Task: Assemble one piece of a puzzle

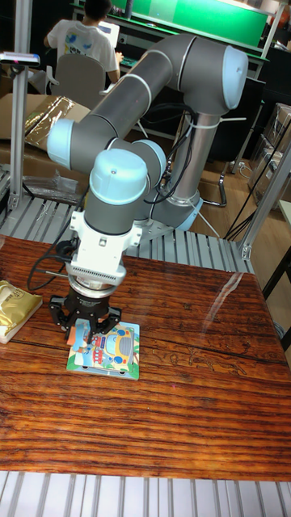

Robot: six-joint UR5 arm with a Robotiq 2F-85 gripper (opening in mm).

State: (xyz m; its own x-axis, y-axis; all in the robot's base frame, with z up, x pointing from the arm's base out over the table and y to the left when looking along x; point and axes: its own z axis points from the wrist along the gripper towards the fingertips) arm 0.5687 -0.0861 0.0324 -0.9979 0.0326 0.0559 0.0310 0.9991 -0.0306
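1. The arm (pixel 145 105) is reaching forward from its base at the back of the table (pixel 186 404) and bending down at the wrist, so the gripper (pixel 86 327) is pointing straight down.
2. The gripper is hanging over the left back corner of the puzzle (pixel 105 349), with its dark fingers (pixel 97 323) sitting just at or on the board's top edge.
3. The fingers are standing close together, and they are pinching a piece; an orange piece is showing between them.
4. The puzzle is lying flat on the wooden table, left of the middle, and is showing a cartoon car in blue, yellow and red on a pale frame.
5. The board is sitting slightly askew to the table's front edge, with its right side clear of the gripper.
6. A gold bag (pixel 14 308) is lying at the table's left edge, well apart from the puzzle.
7. A black cable (pixel 44 262) is looping from the wrist down toward the table on the left.
8. Faint markings (pixel 190 358) are showing on the wood just right of the puzzle.
9. Behind the table, a person (pixel 81 40) in a white shirt is sitting with their back to the camera, facing a green surface (pixel 202 16).
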